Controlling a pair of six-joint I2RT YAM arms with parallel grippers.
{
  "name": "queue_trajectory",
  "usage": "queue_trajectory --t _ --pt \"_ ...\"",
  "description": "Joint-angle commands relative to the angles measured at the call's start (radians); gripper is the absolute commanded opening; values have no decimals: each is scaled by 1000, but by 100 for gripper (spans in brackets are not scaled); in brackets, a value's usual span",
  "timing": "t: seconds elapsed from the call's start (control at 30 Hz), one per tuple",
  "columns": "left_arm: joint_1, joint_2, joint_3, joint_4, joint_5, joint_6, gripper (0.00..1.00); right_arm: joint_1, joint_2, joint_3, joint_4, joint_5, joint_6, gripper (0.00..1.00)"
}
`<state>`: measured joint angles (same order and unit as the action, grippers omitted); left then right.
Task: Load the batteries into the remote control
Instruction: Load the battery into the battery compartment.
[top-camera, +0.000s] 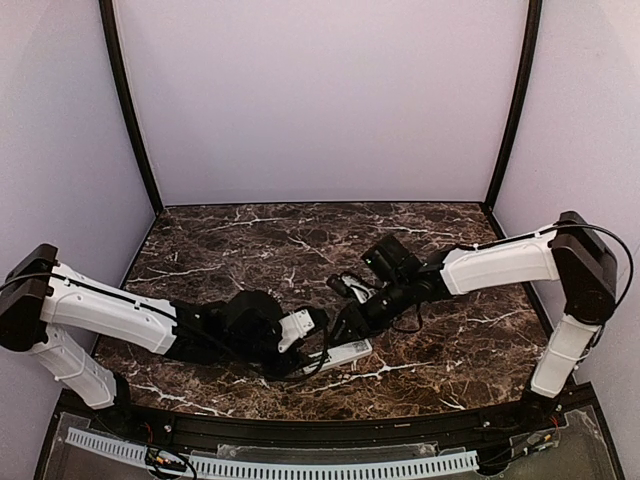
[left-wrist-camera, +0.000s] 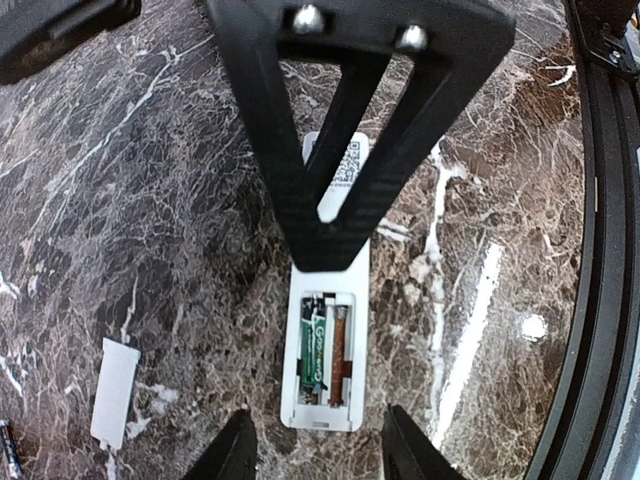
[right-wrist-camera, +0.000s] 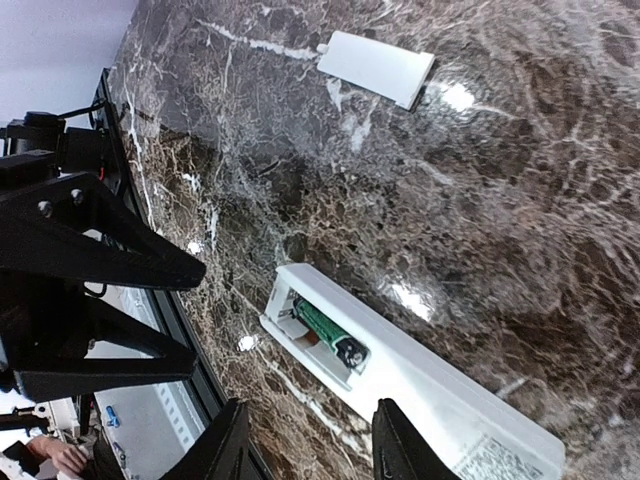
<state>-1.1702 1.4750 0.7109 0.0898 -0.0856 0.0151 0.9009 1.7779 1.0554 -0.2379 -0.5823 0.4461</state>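
**One battery seated, second slot empty**

Top external: the remote control (top-camera: 345, 352) lies on the tabletop (top-camera: 250, 240) close to the near edge, about mid-width. The left gripper (top-camera: 312, 328) and right gripper (top-camera: 348, 322) crowd over it from either side. The arms hide part of the remote control, and neither the compartment nor the jaws can be read here.

Left wrist: the remote control is back side up with its compartment open. A green battery (left-wrist-camera: 315, 345) sits in one slot; the slot beside it is bare, with brownish metal showing. The left jaws are released, spread either side of the compartment end and holding nothing. A black triangular finger (left-wrist-camera: 330, 220) of the right gripper covers the middle of the remote control; contact is unclear. The battery cover (left-wrist-camera: 115, 390) lies apart on the tabletop. At the frame edge is a cut-off object, possibly a loose battery (left-wrist-camera: 5, 452).

Right wrist: same picture, with one battery in and the right jaws released and empty.

Judgement: roughly halfway. The second battery and the battery cover are left to do. Polarity marks are too small to read.
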Motion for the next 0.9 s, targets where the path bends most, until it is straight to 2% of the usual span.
queue_trajectory --t 0.0,0.17,0.33,0.57,0.87 --pt "27 43 73 -81 26 63 44 -55 -115 -68 -3 12 -7 42" --pt "81 98 121 -137 118 89 46 -84 -174 -135 -5 7 -6 42" --pt "90 149 157 -155 190 139 47 -89 -180 -166 7 -4 -8 42" --pt "103 220 218 -190 210 173 43 -90 -178 -172 28 -18 1 42" --pt "115 250 214 -161 194 169 40 -89 -169 -178 37 -32 2 41"
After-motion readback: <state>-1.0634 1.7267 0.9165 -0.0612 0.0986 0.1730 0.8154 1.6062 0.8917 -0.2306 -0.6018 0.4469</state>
